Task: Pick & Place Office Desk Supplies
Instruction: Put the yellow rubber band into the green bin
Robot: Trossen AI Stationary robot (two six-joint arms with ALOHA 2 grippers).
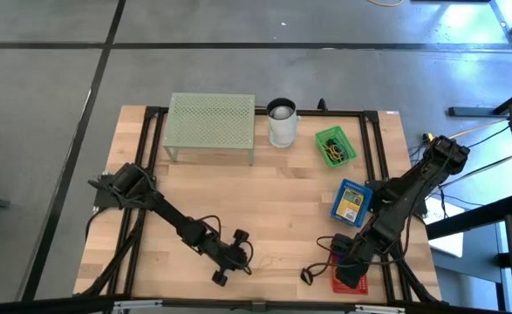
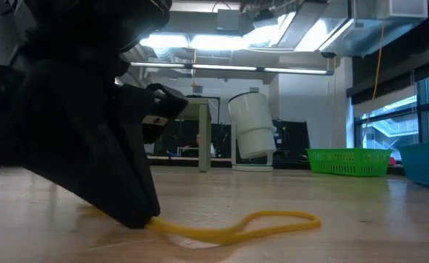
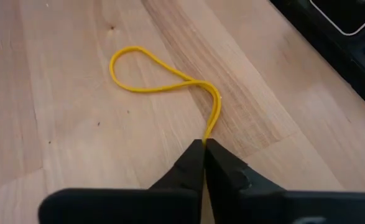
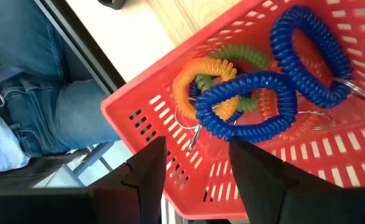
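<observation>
Wooden table: left gripper pinches the yellow rubber band — light, floppy (end-held); right gripper gapes over the red basket.

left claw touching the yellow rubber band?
Touching. Left wrist view: left claw fingertips are closed on the yellow rubber band's end, on the table.

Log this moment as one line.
left gripper: shut on yellow band, at table | right gripper: open over red basket

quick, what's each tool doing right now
Left tool: shut on the yellow rubber band, which lies on the table.
Right tool: open, empty, over the red basket.
</observation>
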